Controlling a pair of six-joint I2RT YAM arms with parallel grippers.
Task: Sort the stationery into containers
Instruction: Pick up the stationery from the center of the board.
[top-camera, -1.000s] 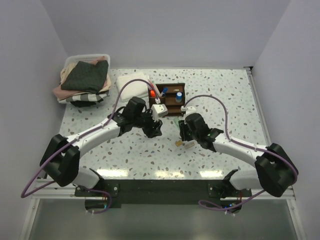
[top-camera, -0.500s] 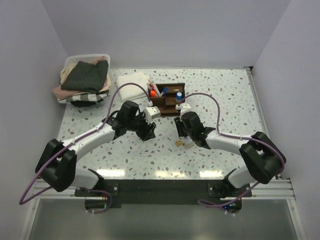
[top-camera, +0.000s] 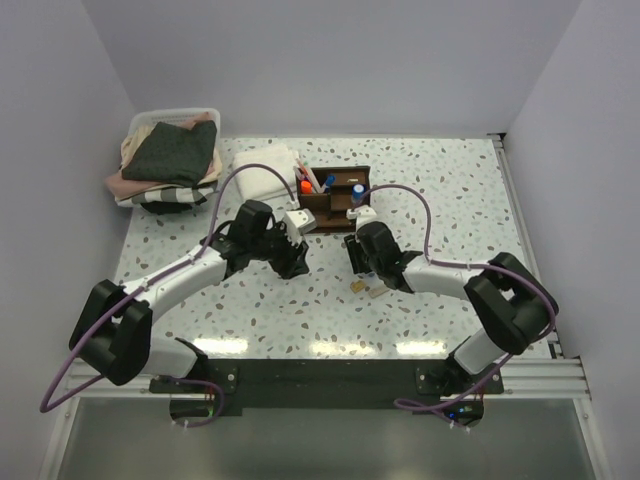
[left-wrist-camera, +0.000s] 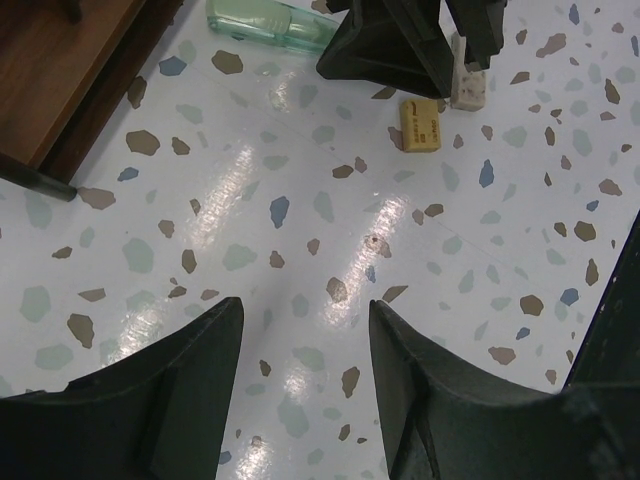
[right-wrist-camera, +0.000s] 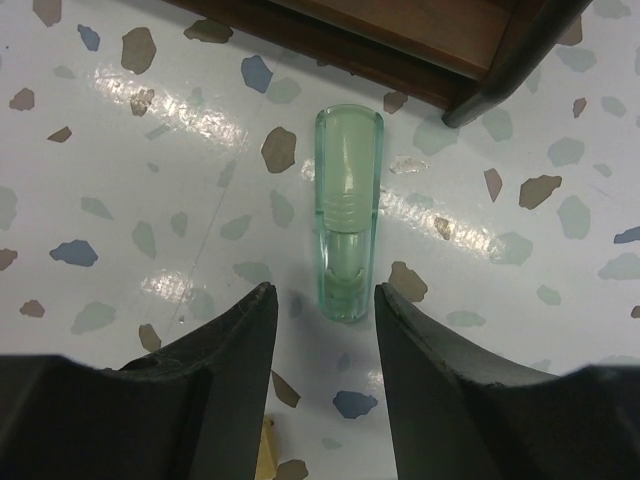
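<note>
The dark brown organiser (top-camera: 335, 198) stands at mid-table with an orange highlighter (top-camera: 305, 186), pens (top-camera: 325, 183) and a blue-capped marker (top-camera: 357, 189) upright in its compartments. A green see-through piece (right-wrist-camera: 345, 215) lies flat just in front of it. My right gripper (right-wrist-camera: 325, 290) is open, low over the table, and the piece's near end lies just ahead of the gap between its fingertips. A tan bit (left-wrist-camera: 421, 125) and a whitish bit (left-wrist-camera: 468, 88) lie beside the right gripper. My left gripper (left-wrist-camera: 305, 305) is open over bare table, left of these items, holding nothing.
A white bin of folded clothes (top-camera: 170, 155) sits at the back left, and a folded white cloth (top-camera: 265, 170) lies next to the organiser. In the left wrist view the organiser's corner (left-wrist-camera: 60, 70) is at the upper left.
My right gripper has slid forward towards the organiser onto the green piece and opened a little wider. My left gripper has drawn back to the left, away from the organiser.
</note>
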